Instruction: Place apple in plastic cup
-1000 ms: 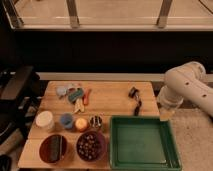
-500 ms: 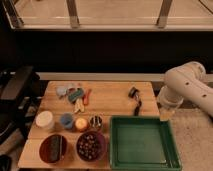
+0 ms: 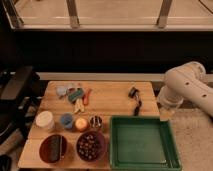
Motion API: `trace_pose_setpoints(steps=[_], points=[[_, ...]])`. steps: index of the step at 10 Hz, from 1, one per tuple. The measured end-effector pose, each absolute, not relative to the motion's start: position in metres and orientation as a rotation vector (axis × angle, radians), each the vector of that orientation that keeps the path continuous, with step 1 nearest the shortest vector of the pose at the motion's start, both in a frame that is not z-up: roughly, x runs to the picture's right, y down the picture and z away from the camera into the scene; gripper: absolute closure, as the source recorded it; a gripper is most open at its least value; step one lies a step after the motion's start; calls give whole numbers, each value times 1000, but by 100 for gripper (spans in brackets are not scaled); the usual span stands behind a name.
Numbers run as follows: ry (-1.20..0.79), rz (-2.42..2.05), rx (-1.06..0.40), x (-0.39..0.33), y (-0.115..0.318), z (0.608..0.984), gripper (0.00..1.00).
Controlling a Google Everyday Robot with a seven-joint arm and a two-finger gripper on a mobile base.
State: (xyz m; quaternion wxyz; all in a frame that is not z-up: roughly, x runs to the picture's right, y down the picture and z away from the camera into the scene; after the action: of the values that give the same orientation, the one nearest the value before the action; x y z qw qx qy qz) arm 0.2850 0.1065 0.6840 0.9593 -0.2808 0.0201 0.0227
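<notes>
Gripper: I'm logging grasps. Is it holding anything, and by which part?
Nothing shows in the gripper, hanging beside the green tray; the apple sits on the table next to the plastic cup.

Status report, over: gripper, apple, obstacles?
Copy: gripper at right edge of table, by green tray; apple on table beside blue plastic cup, not in it; metal cup on its other side.
</notes>
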Motion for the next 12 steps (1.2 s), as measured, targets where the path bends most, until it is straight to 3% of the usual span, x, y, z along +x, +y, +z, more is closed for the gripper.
trace_pose_setpoints(steps=[8, 12], points=[[28, 47, -575, 285, 105, 683, 35], [-170, 38, -614, 237, 95, 679, 35]])
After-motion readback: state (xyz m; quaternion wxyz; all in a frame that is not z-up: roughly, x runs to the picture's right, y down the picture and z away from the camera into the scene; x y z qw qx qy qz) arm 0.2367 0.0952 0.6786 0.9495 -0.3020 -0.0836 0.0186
